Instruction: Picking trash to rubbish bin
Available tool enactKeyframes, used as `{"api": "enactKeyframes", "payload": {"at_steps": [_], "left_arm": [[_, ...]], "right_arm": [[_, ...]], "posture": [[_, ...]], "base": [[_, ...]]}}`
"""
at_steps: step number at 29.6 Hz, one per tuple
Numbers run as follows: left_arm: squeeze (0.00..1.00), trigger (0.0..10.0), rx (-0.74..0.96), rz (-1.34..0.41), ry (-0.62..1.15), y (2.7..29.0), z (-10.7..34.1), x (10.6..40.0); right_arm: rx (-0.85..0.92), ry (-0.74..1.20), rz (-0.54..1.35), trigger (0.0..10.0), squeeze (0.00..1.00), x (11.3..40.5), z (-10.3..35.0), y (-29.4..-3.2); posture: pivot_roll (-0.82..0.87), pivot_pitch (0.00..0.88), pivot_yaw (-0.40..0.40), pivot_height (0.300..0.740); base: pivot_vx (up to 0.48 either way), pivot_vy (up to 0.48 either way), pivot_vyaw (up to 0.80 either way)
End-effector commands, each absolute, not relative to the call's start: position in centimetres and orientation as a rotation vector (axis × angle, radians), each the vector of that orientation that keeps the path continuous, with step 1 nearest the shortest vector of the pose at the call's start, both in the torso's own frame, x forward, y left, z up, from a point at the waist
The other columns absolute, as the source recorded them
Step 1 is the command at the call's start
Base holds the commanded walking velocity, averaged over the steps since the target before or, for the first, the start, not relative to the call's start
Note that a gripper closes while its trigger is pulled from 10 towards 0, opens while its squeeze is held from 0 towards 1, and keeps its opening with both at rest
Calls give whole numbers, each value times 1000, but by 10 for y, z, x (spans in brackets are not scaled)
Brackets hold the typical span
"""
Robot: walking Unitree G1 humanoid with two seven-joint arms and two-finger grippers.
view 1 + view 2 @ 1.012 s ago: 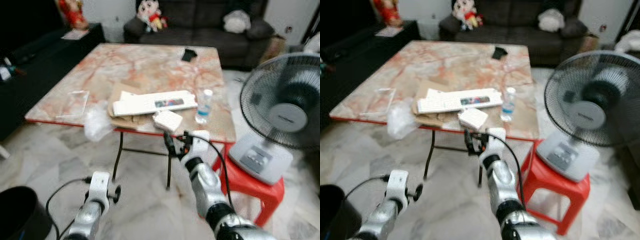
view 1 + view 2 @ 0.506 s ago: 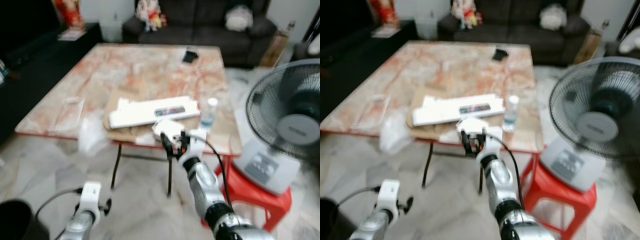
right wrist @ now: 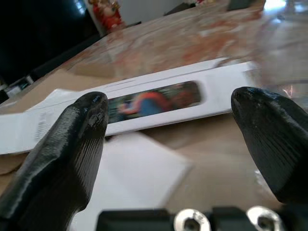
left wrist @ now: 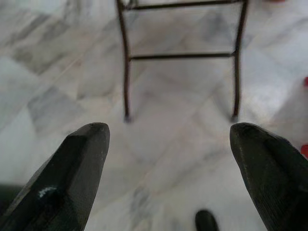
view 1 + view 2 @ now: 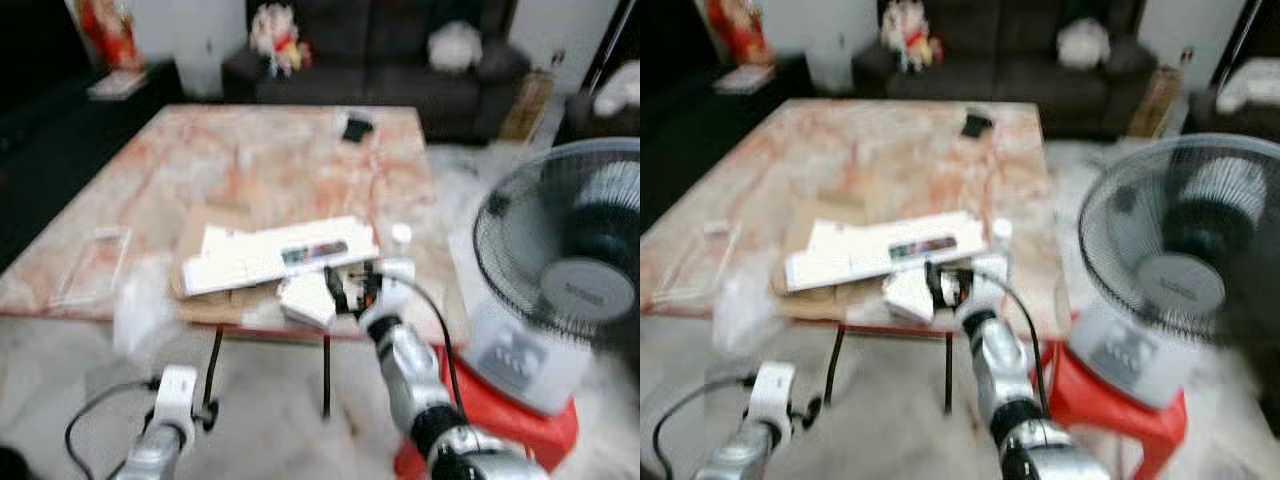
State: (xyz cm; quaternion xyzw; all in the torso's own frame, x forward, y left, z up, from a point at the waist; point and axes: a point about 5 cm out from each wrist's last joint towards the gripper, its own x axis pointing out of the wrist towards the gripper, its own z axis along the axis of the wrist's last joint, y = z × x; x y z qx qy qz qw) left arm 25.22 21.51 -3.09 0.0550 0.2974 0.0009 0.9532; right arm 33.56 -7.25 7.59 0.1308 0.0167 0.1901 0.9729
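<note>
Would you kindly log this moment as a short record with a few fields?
Setting: living room, marble-top table, sofa behind it.
On table: long white box on flat cardboard; small white box at the near edge; water bottle; clear bag over the near edge.
Beside table: fan on a red stool.
Right gripper: open, raised at the near table edge, aimed over the small white box at the long one.
Left gripper: open, low, facing the floor by the table legs.
</note>
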Motion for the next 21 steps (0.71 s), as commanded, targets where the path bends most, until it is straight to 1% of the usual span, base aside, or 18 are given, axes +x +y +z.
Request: {"api": "enactKeyframes", "payload": {"at_steps": [1, 8, 11, 21], "left_arm": [[0, 10000, 106, -15, 614, 209, -35, 248], [0, 10000, 107, -13, 618, 210, -36, 247], [0, 10000, 106, -9, 623, 211, -37, 245], [0, 10000, 106, -8, 625, 212, -37, 244]], "right_arm": [[282, 18, 381, 10000, 0, 337, 79, -71], [282, 15, 392, 10000, 0, 337, 80, -72], [279, 11, 449, 10000, 0, 333, 78, -68], [285, 6, 481, 10000, 0, 331, 79, -62]], "posture": [[-23, 0, 31, 740], [-23, 0, 30, 740], [-23, 0, 27, 740], [-25, 0, 27, 740]], "base": [[0, 0, 0], [0, 0, 0], [0, 0, 0], [0, 0, 0]]}}
